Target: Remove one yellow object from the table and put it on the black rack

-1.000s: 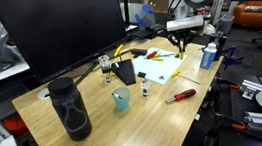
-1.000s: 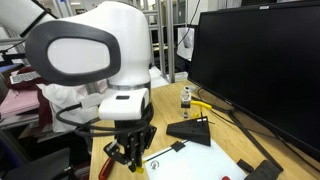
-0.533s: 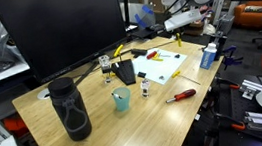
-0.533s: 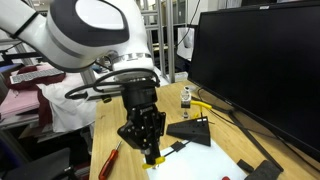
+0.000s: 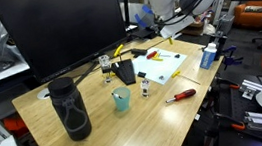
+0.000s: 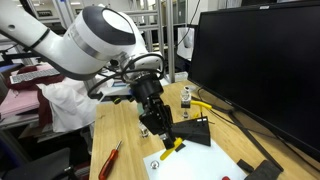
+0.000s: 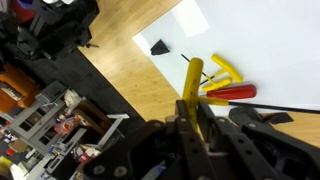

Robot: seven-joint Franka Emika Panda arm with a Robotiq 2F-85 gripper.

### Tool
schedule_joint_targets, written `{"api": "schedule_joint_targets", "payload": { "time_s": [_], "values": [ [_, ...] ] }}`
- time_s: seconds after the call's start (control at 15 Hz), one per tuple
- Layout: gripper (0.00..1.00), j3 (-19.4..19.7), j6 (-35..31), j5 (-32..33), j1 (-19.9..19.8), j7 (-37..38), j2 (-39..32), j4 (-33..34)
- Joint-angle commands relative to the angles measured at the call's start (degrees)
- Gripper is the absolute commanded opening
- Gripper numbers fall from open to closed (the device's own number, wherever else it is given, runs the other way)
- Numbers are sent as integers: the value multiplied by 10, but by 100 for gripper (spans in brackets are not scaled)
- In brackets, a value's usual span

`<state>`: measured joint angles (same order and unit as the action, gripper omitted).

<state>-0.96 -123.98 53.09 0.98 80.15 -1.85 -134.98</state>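
My gripper (image 7: 190, 106) is shut on one yellow object (image 7: 193, 78), a thin yellow stick that juts out past the fingers. In an exterior view the gripper (image 6: 163, 138) holds the stick (image 6: 172, 151) in the air well above the table (image 6: 132, 166), close beside the black rack (image 6: 192, 131). In the other exterior view the gripper (image 5: 170, 36) hangs over the far part of the table (image 5: 167, 117), right of the rack (image 5: 123, 72). More yellow pieces (image 7: 222, 70) lie below.
A big black monitor (image 5: 60, 31) stands at the back. A dark bottle (image 5: 70, 109), a teal cup (image 5: 121, 99), white paper (image 5: 161, 67), a red-handled screwdriver (image 5: 181, 95) and a blue bottle (image 5: 208, 55) are on the table.
The gripper has lifted off the table with the yellow stick in it, swung round and moved towards the black rack and the monitor.
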Motion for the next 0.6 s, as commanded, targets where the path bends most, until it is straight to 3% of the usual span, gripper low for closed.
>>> {"api": "schedule_joint_targets", "payload": {
  "time_s": [0.0, 0.07, 0.53],
  "values": [
    [4, 0, -3, 3, 4, -1, -7, 4],
    [15, 0, -3, 3, 5, -1, -11, 6],
    [15, 1, -3, 3, 5, -1, -13, 6]
  ]
}}
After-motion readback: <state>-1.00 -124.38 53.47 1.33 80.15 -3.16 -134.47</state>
